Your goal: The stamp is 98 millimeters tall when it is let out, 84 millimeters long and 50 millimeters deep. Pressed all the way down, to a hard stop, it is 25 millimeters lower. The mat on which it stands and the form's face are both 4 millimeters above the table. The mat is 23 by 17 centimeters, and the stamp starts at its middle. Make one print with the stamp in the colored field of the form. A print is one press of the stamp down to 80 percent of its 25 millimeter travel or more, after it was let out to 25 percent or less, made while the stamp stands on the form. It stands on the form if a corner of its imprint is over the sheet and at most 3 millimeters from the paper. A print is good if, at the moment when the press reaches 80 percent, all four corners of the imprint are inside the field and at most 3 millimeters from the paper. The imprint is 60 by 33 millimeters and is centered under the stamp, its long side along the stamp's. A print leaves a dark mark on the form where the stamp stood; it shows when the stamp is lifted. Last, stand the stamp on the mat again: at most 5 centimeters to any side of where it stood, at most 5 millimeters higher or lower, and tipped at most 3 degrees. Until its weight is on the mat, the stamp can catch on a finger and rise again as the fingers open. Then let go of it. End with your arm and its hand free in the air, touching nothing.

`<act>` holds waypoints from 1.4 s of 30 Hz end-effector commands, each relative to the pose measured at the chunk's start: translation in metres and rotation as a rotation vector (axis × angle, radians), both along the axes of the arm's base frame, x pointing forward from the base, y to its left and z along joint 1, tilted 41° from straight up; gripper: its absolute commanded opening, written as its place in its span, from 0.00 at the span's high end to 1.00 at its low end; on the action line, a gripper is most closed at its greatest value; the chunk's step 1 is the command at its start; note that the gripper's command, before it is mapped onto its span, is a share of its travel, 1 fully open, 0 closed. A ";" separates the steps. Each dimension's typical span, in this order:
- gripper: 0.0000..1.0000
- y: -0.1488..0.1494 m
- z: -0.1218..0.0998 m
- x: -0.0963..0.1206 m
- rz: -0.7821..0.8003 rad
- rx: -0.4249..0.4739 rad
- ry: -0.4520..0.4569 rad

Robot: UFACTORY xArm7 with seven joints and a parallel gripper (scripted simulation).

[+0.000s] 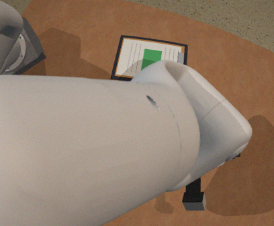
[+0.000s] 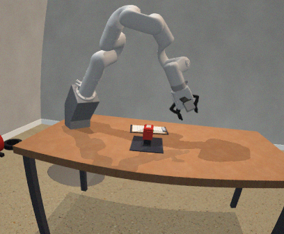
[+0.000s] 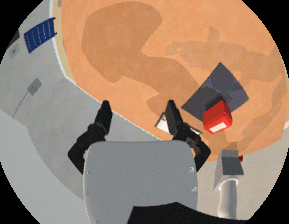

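Your red stamp (image 2: 147,131) stood upright at the middle of the dark mat (image 2: 138,146), its long side pointing roughly toward the form (image 2: 138,128) just behind it. The form's lines were too small to read. Your gripper (image 2: 184,109) hung wide open and empty, high above the table (image 2: 212,164) and well apart from the stamp.

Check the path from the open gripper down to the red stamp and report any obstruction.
Nothing visible blocks it. The open black two-finger gripper hangs in the air, above and to one side of the red box-shaped stamp, which stands alone on its dark rectangular mat.
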State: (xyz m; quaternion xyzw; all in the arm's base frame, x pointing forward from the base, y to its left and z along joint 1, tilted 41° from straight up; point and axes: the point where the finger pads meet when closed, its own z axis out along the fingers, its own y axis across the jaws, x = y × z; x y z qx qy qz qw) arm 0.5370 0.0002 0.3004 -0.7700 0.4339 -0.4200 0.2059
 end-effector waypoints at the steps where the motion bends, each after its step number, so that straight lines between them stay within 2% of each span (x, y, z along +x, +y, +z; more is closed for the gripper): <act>1: 0.00 0.000 -0.003 -0.004 -0.014 -0.005 0.000; 11: 0.00 0.000 -0.003 -0.004 -0.014 -0.005 0.000; 12: 0.00 -0.002 -0.011 -0.014 -0.047 -0.009 0.018; 21: 0.00 -0.002 -0.011 -0.014 -0.047 -0.009 0.018; 22: 0.00 -0.007 -0.028 -0.036 -0.114 -0.010 0.057; 26: 0.00 -0.007 -0.028 -0.036 -0.114 -0.010 0.057; 28: 0.00 -0.018 -0.056 -0.075 -0.233 -0.017 0.124; 30: 0.00 -0.018 -0.056 -0.075 -0.233 -0.017 0.124; 32: 0.00 -0.025 -0.081 -0.108 -0.335 -0.016 0.186; 34: 0.00 -0.025 -0.081 -0.108 -0.335 -0.016 0.186; 36: 0.00 -0.031 -0.100 -0.133 -0.415 -0.015 0.233; 37: 0.00 -0.031 -0.100 -0.133 -0.415 -0.015 0.233; 40: 0.00 -0.036 -0.115 -0.155 -0.483 -0.017 0.273; 42: 0.00 -0.037 -0.117 -0.159 -0.493 -0.017 0.279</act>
